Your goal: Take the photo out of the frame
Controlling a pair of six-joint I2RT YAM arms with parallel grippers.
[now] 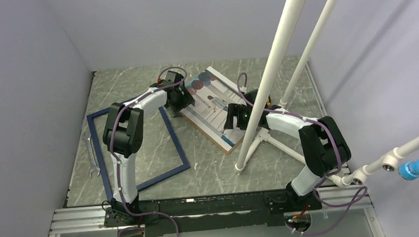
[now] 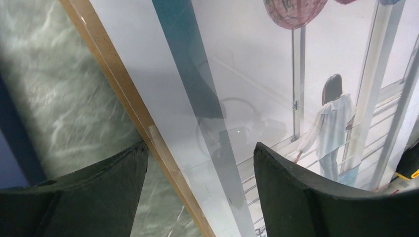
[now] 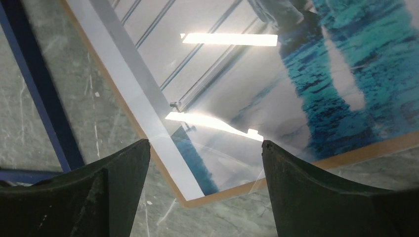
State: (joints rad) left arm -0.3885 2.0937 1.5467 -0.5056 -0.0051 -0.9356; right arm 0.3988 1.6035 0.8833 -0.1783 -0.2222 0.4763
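The navy-blue frame [image 1: 175, 137] lies flat and empty on the table at the left; one of its rails shows in the right wrist view [image 3: 39, 89]. The photo [image 1: 214, 104] lies face up on a brown backing board [image 1: 227, 145] to the right of the frame, under a glossy clear sheet. My left gripper [image 1: 181, 101] is open, its jaws straddling the board's left edge [image 2: 123, 94], with the photo [image 2: 267, 74] beneath. My right gripper [image 1: 234, 119] is open over the board's near corner [image 3: 227, 190] and the photo [image 3: 237, 89]. Neither gripper holds anything.
A metal wrench [image 1: 93, 157] lies left of the frame. Two slanted white poles [image 1: 265, 75] stand by the right arm, one in front of it, with their foot [image 1: 244, 163] on the table. Grey walls close in the table on three sides.
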